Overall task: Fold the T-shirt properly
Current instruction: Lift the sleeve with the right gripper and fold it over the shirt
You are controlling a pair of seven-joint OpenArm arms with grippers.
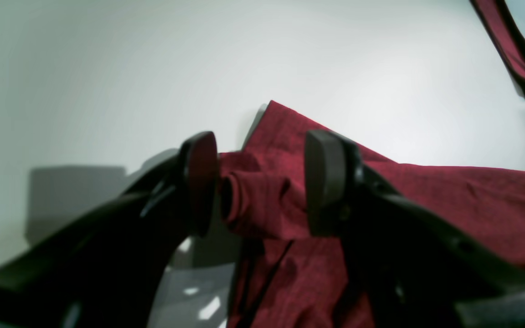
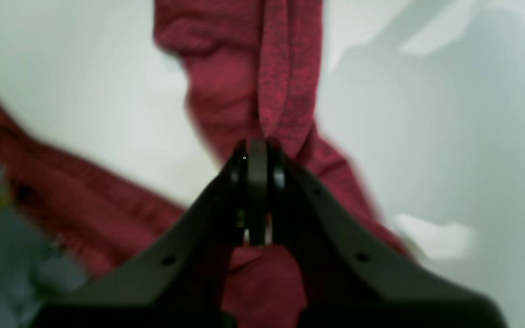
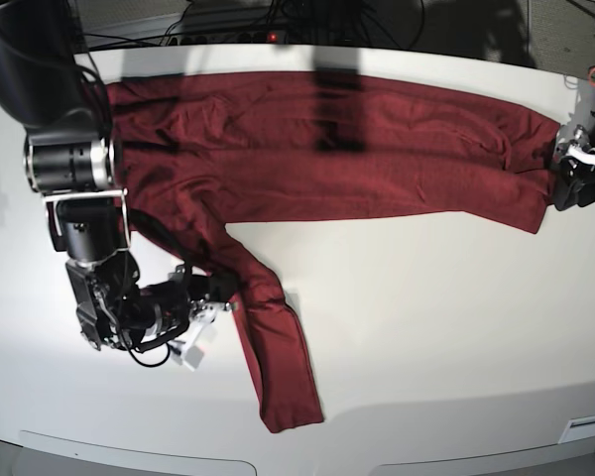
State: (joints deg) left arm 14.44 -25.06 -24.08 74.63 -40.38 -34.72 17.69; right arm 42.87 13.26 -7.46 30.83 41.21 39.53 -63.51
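The T-shirt (image 3: 327, 159), dark red and long-sleeved, lies spread along the far side of the white table (image 3: 426, 327). One sleeve (image 3: 278, 357) runs down toward the front edge. My right gripper (image 3: 228, 297) is shut on a fold of that sleeve near the shoulder. The right wrist view shows its fingertips (image 2: 258, 155) pinching the cloth (image 2: 244, 68). At the far right end of the shirt my left gripper (image 3: 560, 178) stands open. In the left wrist view a bunched cuff (image 1: 253, 200) sits between its two pads (image 1: 198, 182), and the jaws are not closed on it.
Cables (image 3: 278, 20) run along the back edge of the table. The right arm's thick body (image 3: 69, 159) stands over the shirt's left end. A small white label (image 3: 585, 428) sits at the front right corner.
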